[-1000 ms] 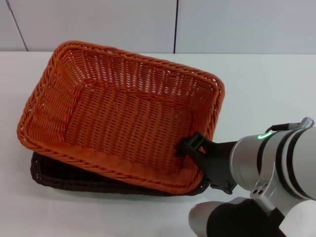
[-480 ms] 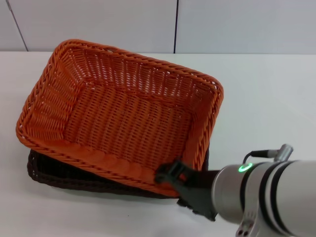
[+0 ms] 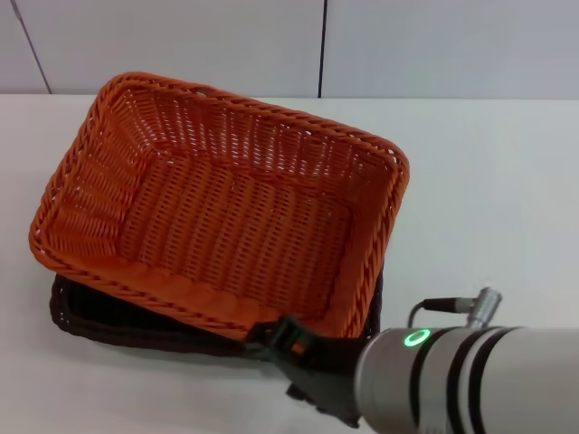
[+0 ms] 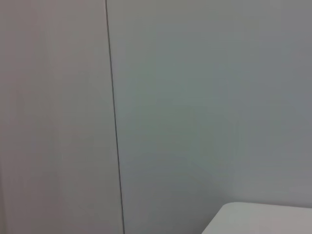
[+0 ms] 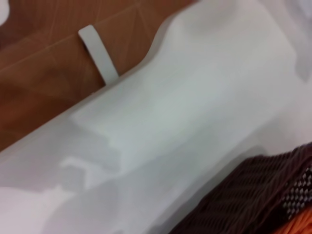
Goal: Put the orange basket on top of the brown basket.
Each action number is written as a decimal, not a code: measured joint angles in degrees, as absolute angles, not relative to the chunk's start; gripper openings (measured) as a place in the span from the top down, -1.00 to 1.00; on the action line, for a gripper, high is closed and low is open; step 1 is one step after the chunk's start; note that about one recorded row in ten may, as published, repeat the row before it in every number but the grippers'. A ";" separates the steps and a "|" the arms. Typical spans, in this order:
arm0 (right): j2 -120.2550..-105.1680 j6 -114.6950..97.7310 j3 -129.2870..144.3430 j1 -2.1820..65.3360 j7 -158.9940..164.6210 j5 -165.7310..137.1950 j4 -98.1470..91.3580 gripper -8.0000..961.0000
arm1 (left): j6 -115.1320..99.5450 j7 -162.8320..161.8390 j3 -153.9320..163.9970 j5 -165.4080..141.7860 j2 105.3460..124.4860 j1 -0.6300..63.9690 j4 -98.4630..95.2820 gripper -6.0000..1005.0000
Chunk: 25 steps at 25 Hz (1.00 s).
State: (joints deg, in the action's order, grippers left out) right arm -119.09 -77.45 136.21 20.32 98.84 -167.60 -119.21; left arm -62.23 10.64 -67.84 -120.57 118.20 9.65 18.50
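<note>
Head view is showing the right gripper (image 3: 282, 342) sitting at the near edge of the table (image 3: 488, 199), just in front of the near right corner of the stacked baskets; its jaws are partly open, with only a black tip showing ahead of the grey forearm. Nothing is being held between the visible parts. The orange basket (image 3: 222, 208) is resting inside the brown basket (image 3: 99, 318), nested at a slight skew, so that the dark rim is showing along the near and left sides beneath the orange weave. In the right wrist view, a corner of the brown basket (image 5: 253, 195) is lying on the white tabletop. The left gripper is not appearing anywhere; its wrist camera is facing a plain wall (image 4: 204, 107).
</note>
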 joint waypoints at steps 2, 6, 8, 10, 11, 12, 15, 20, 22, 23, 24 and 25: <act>-119.09 -74.82 136.96 19.93 98.96 -167.55 -118.96 -0.23 | -62.23 10.64 -67.76 -120.58 118.21 9.57 18.45 -0.50; -119.20 -65.44 138.30 18.44 101.07 -167.41 -118.23 -0.23 | -62.22 10.64 -67.55 -120.59 118.25 9.53 18.22 -0.50; -119.40 -58.30 138.06 16.87 102.69 -167.37 -117.26 -0.23 | -62.22 10.64 -67.25 -120.59 118.29 9.57 18.00 -0.50; -119.56 -50.74 136.28 15.03 104.77 -167.36 -115.73 -0.23 | -62.29 10.64 -67.06 -120.59 118.30 9.59 17.92 -0.50; -119.59 -47.10 135.11 14.25 106.12 -167.36 -114.86 -0.23 | -62.42 10.64 -67.03 -120.59 118.29 9.57 17.92 -0.50; -119.63 -43.08 133.34 13.22 108.29 -167.36 -113.90 -0.23 | -62.49 10.64 -67.03 -120.59 118.30 9.53 17.96 -0.50; -119.66 -34.07 127.21 9.97 115.56 -167.32 -112.26 -0.23 | -62.69 10.64 -67.06 -120.59 118.29 9.35 18.00 -0.50; -119.69 -23.09 116.42 2.07 131.73 -167.18 -111.35 -0.23 | -62.75 10.61 -67.29 -120.51 118.23 9.25 17.86 -0.50; -119.69 -18.85 113.95 -1.98 138.45 -166.98 -111.00 -0.23 | -63.48 10.18 -67.45 -120.37 118.21 8.92 17.86 -0.50; -119.73 -16.00 113.56 -4.11 140.60 -166.90 -110.46 -0.23 | -64.04 10.04 -67.46 -120.34 118.21 8.77 17.87 -0.50; -119.76 -12.59 113.32 -6.38 142.62 -166.80 -109.64 -0.23 | -64.52 10.01 -67.46 -120.32 118.21 8.65 17.87 -0.50; -119.83 -8.15 113.45 -8.90 143.69 -166.46 -107.93 -0.23 | -66.10 9.95 -67.48 -120.18 118.23 8.23 18.00 -0.50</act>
